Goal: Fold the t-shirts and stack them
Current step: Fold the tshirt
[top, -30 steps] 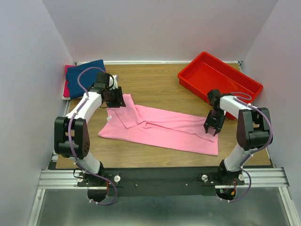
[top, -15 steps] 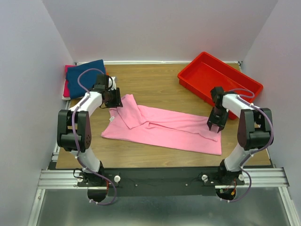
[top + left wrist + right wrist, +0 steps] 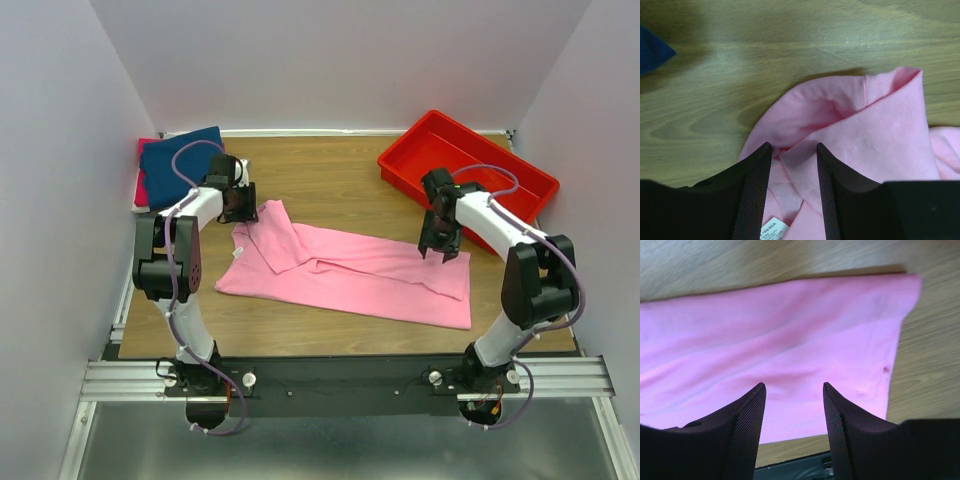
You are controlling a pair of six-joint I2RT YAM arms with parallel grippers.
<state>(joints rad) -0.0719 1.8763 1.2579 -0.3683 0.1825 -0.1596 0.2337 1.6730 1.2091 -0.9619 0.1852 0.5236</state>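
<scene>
At the far left of your wooden table (image 3: 330, 170) sits the folded stack: a navy blue t-shirt (image 3: 180, 155) on top, a red-magenta t-shirt (image 3: 143, 188) showing beneath it at the left edge. Just to the right of that stack, your left gripper (image 3: 245, 208) hangs over the collar end of the light pink t-shirt (image 3: 360, 275). In its wrist view the jaws stand parted, with a fold of collar cloth seen through the gap and a white label (image 3: 774, 231) low between the fingers. Nothing is pinched.

The pink shirt lies spread out across the middle of the table, its collar end bunched and folded over, its body flat and running right.

Your right gripper (image 3: 440, 252) is above the shirt's right end, near the far corner. Its jaws are also apart and released, holding nothing. Behind it, at the far right, is the red plastic tray (image 3: 455, 165), apart from the shirt.
</scene>
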